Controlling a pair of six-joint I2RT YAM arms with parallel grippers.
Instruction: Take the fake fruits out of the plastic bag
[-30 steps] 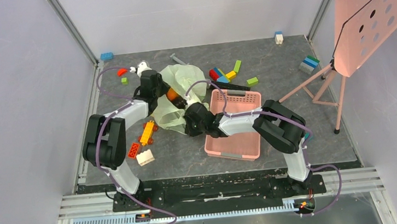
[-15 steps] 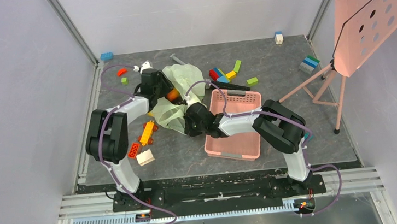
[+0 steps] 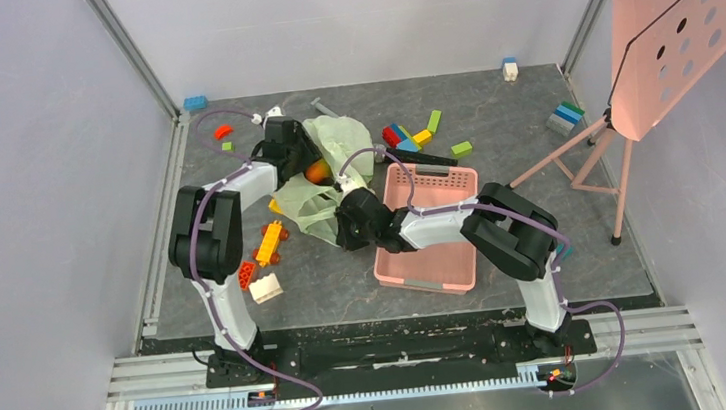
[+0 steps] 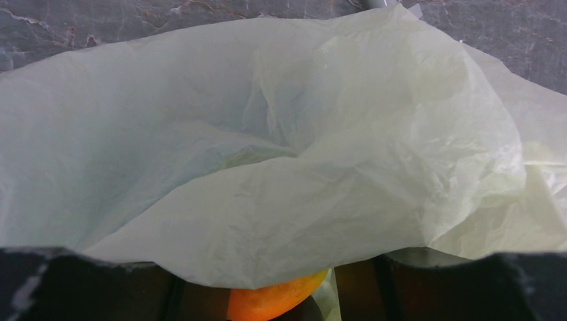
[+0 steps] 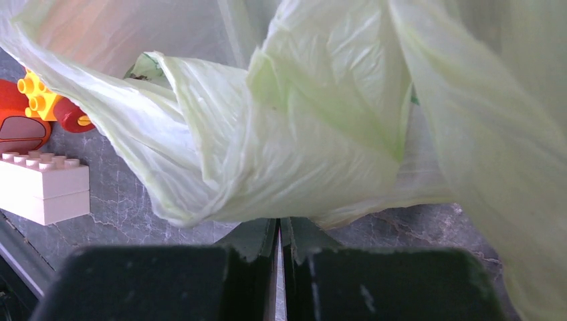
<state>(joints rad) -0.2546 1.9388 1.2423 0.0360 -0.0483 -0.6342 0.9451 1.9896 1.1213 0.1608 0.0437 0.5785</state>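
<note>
Pale green plastic bag lies crumpled on the table, just left of the pink basket. Since one second earlier, the left arm has reached farther over the bag and its elbow has shifted toward centre. The left gripper jaws stand apart around the orange mango, which sits in the bag under a fold of film; contact cannot be determined. The right arm is unchanged, its forearm low across the basket. The right gripper jaws are pinched together on the bag's near edge.
</note>
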